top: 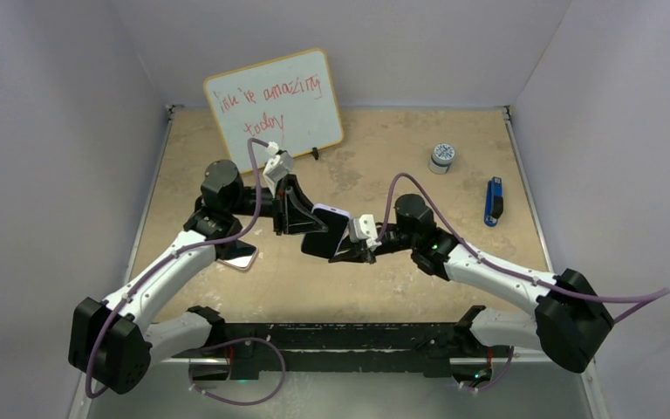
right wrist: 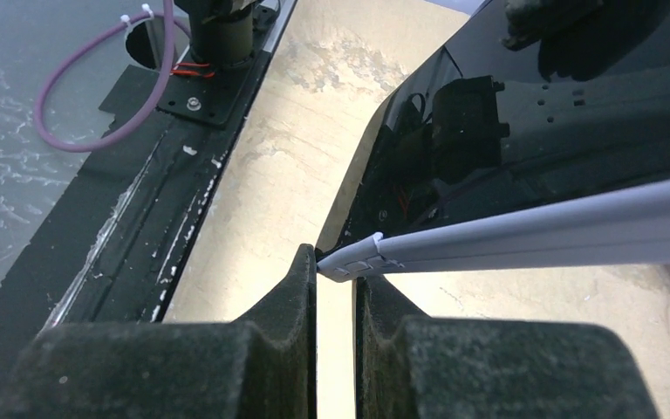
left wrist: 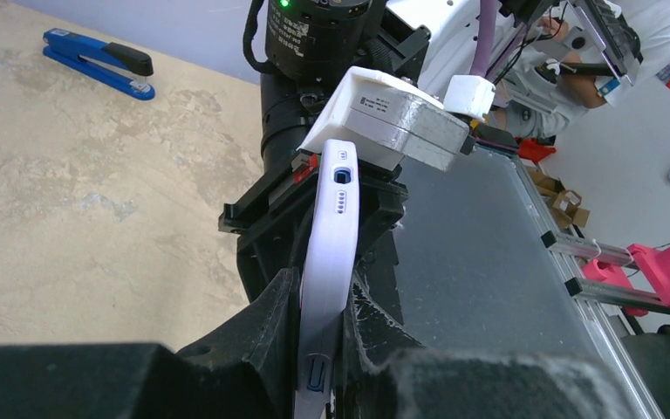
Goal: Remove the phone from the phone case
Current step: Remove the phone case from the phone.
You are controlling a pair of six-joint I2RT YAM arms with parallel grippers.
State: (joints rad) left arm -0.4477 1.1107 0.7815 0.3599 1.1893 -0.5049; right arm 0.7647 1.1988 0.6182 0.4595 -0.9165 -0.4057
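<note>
The phone [top: 325, 236], its black screen [right wrist: 532, 131] showing, sits in a pale lilac phone case [top: 331, 210] and is held up off the table between the two arms. My left gripper [top: 292, 208] is shut on the phone case [left wrist: 330, 262], whose edge runs up between the fingers [left wrist: 275, 332]. My right gripper [top: 349, 250] meets the opposite lower corner. In the right wrist view the case's grey edge [right wrist: 532, 231] ends at the fingertips [right wrist: 305, 262]. The jaws there are nearly closed, with only a thin empty slit between them.
A second phone [top: 240, 255] lies on the table under the left arm. A whiteboard [top: 275, 100] leans at the back. A small round tin [top: 440, 157] and a blue stapler [top: 494, 201] sit at the right. A black rail [top: 349, 336] runs along the near edge.
</note>
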